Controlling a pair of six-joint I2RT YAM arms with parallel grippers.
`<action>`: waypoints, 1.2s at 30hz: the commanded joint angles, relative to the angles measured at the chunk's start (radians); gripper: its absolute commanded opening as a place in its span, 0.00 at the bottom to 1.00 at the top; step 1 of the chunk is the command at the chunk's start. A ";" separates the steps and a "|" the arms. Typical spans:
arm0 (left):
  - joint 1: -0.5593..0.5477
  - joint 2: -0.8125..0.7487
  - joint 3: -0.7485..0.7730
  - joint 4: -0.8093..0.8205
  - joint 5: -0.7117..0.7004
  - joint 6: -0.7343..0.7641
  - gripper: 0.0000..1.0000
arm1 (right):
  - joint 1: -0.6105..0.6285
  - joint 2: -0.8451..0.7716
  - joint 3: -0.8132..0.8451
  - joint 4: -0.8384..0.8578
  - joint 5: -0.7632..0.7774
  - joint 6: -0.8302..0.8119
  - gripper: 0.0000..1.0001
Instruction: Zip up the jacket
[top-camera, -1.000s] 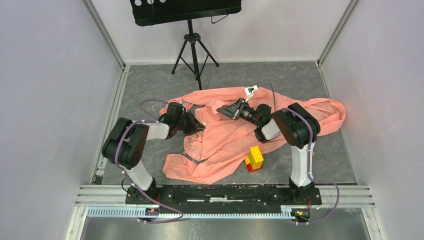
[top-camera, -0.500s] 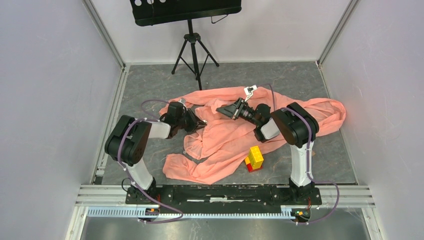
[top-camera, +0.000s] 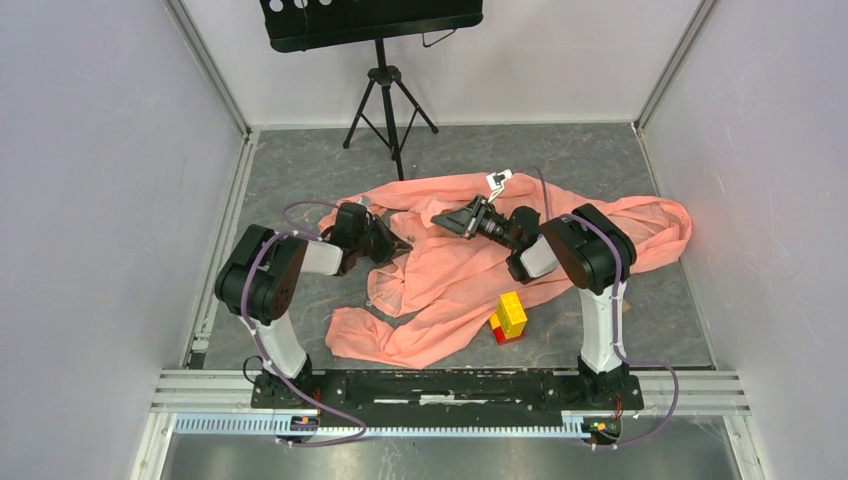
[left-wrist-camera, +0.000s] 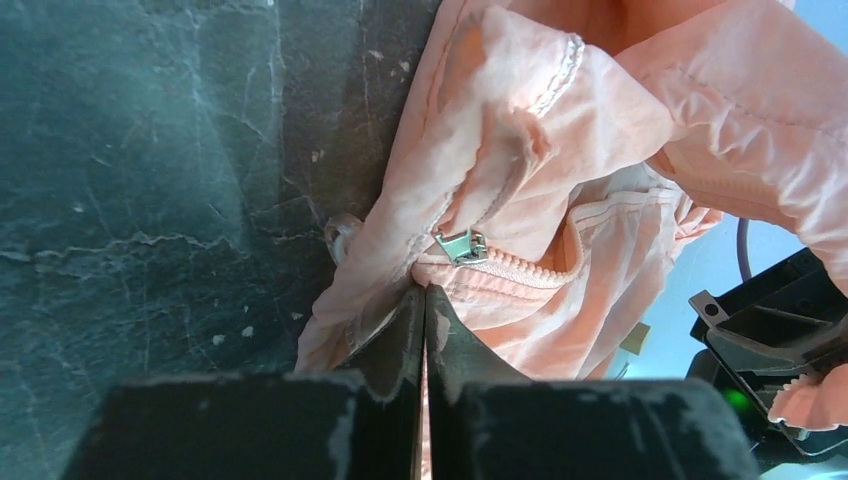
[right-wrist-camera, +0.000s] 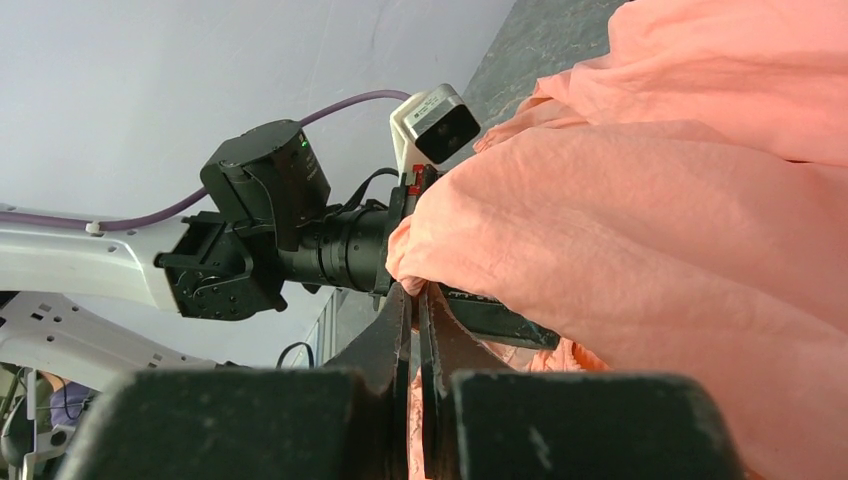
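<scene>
text: none readable | jacket (top-camera: 450, 285): no legible label | block stack (top-camera: 511, 315): no legible print

jacket (top-camera: 440, 288) | salmon-pink, thin | crumpled, spread across table (top-camera: 300, 170) centre | silver zipper slider (left-wrist-camera: 460, 245) exposed

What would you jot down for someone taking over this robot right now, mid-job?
Left gripper: jaws shut on the jacket edge, just below the zipper pull.
Right gripper: jaws shut on a fold of the jacket.
The jacket lies crumpled, a block stack at its near edge.
Done: both grips taken. Left: the zipping itself; the zipper pull isn't gripped yet.
</scene>
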 joint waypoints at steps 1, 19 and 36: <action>0.005 -0.019 0.001 0.099 0.013 0.025 0.02 | 0.003 0.001 0.034 0.204 -0.018 -0.008 0.00; -0.364 -0.453 -0.398 0.597 -0.443 0.687 0.02 | -0.004 -0.182 -0.035 0.146 -0.002 -0.096 0.00; -0.284 -0.366 -0.360 0.144 -0.364 -0.161 0.23 | -0.021 -0.134 -0.052 0.204 -0.013 -0.052 0.00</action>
